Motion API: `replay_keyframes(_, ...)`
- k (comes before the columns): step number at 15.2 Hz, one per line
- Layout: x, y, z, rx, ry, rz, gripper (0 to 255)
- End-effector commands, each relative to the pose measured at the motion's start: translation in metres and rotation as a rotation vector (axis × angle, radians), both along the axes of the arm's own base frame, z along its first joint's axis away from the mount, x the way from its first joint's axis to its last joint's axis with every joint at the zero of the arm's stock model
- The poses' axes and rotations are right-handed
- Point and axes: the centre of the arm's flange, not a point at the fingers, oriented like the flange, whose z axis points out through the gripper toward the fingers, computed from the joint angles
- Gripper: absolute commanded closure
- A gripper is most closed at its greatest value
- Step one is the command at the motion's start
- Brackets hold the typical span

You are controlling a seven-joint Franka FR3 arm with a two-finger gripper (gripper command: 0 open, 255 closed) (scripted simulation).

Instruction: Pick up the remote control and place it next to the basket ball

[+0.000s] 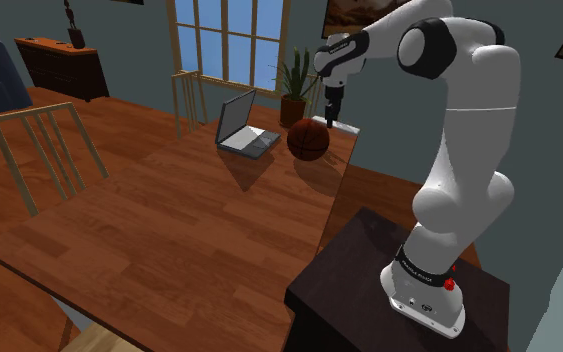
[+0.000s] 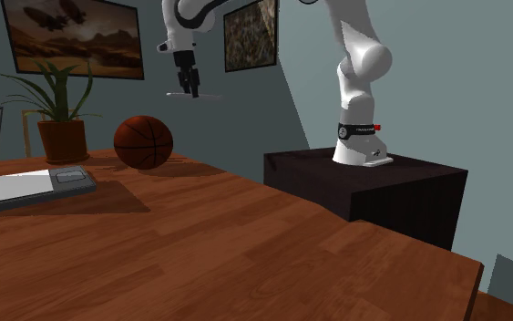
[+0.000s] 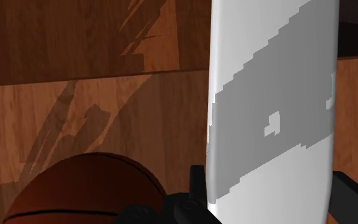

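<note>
My black gripper (image 1: 331,108) (image 2: 189,86) hangs in the air above the far corner of the wooden table (image 1: 169,235) (image 2: 209,246). It is shut on the remote control (image 2: 196,95) (image 3: 273,108), a flat white and grey slab held level. In the wrist view the fingers (image 3: 196,184) clasp the remote's long sides. The dark orange basketball (image 1: 308,140) (image 2: 143,141) (image 3: 75,191) rests on the table just below and beside the gripper, toward the shoulder view's left. The remote is clear of the ball and of the tabletop.
An open grey laptop (image 1: 241,128) (image 2: 26,178) sits on the table to the left of the ball. A potted plant (image 1: 295,85) (image 2: 58,119) stands behind it. A wooden chair (image 1: 49,150) is at the table's left side. The dark stand (image 1: 389,290) (image 2: 364,182) adjoins the table.
</note>
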Motion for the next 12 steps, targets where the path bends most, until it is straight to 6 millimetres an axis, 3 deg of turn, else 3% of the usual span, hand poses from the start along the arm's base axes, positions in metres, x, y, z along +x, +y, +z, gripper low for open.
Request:
replay_keyframes(1, -0.001, -0.026, 0.001, 0.000, 0.000, 0.002, 255)
replay_keyframes(4, 0.000, -0.066, 0.001, 0.000, 0.000, 0.002, 255)
replay_keyframes(5, 0.001, -0.089, 0.001, 0.000, 0.000, 0.002, 255)
replay_keyframes(12, 0.001, -0.089, -0.036, 0.000, 0.000, 0.002, 255)
